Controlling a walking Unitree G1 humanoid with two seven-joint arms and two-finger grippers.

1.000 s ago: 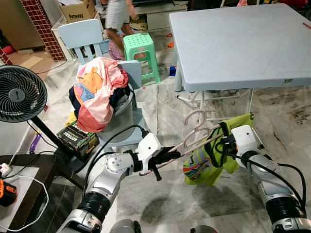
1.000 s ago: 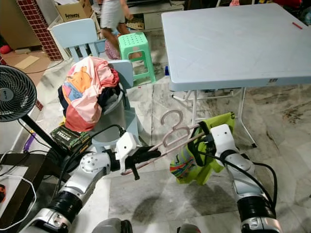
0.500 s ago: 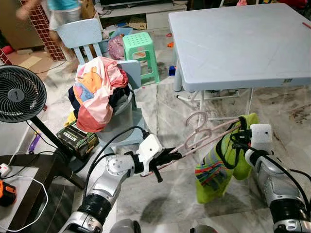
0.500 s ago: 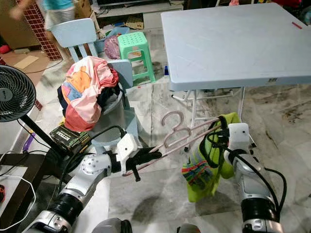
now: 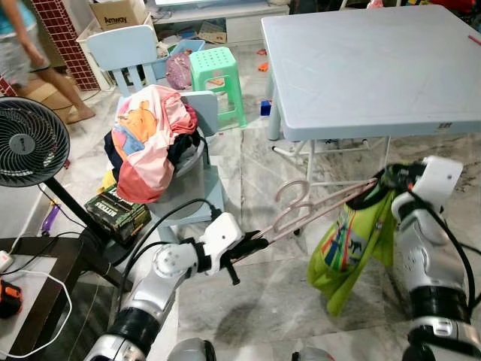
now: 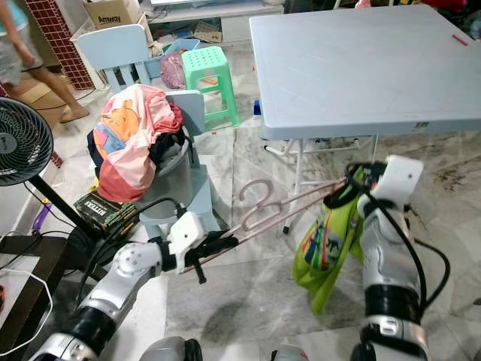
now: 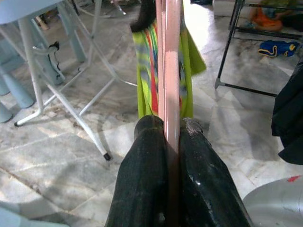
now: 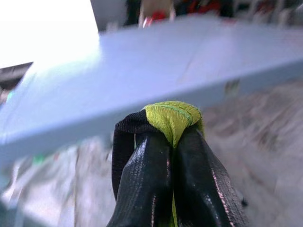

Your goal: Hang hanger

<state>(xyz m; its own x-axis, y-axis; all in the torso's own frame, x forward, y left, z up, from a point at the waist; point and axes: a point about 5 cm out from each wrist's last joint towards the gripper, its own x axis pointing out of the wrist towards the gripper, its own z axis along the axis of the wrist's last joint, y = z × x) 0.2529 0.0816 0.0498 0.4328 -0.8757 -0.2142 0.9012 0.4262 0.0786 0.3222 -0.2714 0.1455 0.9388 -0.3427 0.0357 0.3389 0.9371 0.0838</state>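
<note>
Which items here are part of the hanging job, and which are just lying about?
In the job:
pink hanger, clamped by the left gripper
green garment, pinched by the right gripper

Lying about:
grey table
clothes pile
fan
green stool

I note a pale blue table (image 5: 361, 68) at upper right. A green stool (image 5: 218, 79) stands near a light blue chair (image 5: 124, 53). A black fan (image 5: 30, 143) sits left; clothes pile (image 5: 146, 143) beside it.
</note>
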